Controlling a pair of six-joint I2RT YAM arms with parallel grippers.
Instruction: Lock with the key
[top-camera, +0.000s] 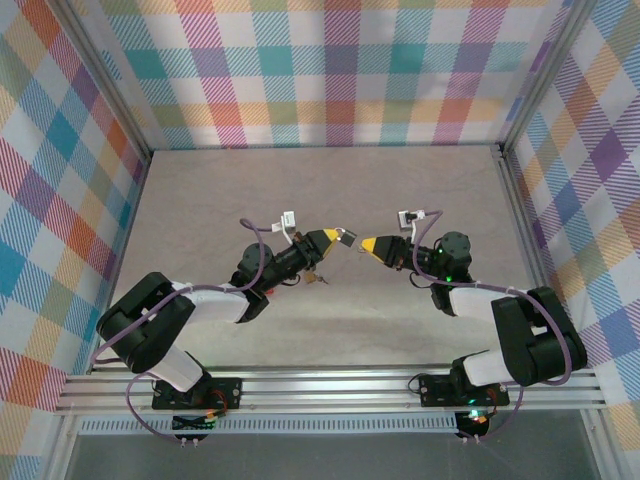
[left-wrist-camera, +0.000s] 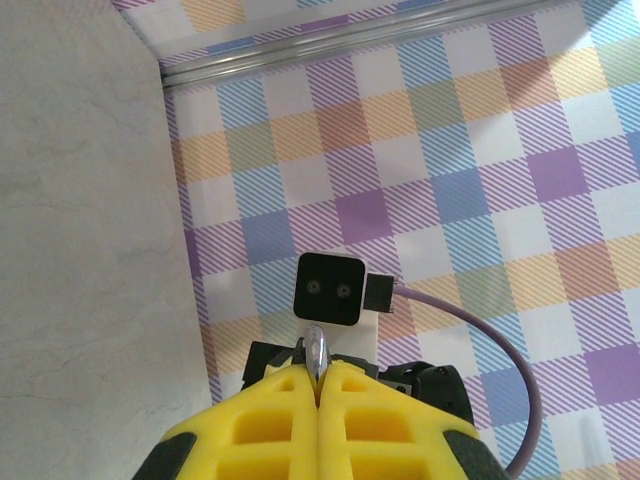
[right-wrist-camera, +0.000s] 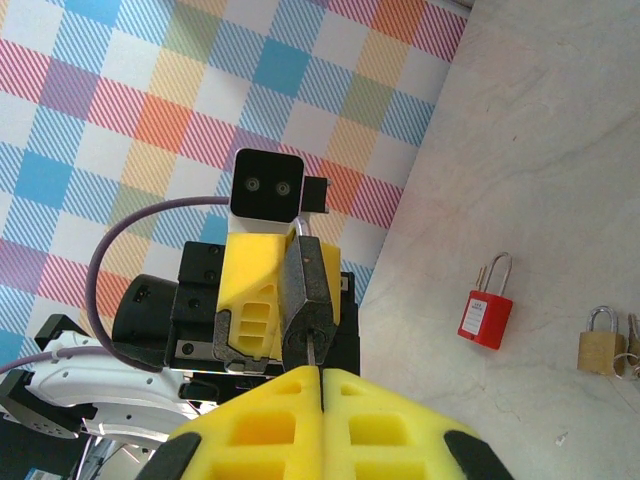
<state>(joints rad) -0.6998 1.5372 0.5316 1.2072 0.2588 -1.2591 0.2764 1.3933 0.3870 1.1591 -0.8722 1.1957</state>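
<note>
Now we see right gripper (right-wrist-camera: 320, 375) pinched shut on key (right-wrist-camera: 313, 352), blade in line with black padlock (right-wrist-camera: 305, 300) body, tip at its base; depth in keyway unclear. Left gripper (top-camera: 328, 239) clamps padlock from far side. Red padlock (right-wrist-camera: 485, 318) and brass padlock (right-wrist-camera: 598, 347) lie on table (top-camera: 300, 180) beneath, well apart. Checked wall (top-camera: 330, 70) beyond.

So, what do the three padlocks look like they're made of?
The red padlock has a smooth, solid red body, likely plastic or painted casing, and a thin silvery metal shackle. The gold padlock has a yellow metallic sheen that looks like brass, with a silvery shackle. The black padlock has a dark matte body, either coated metal or plastic; it is hard to tell which.
</note>
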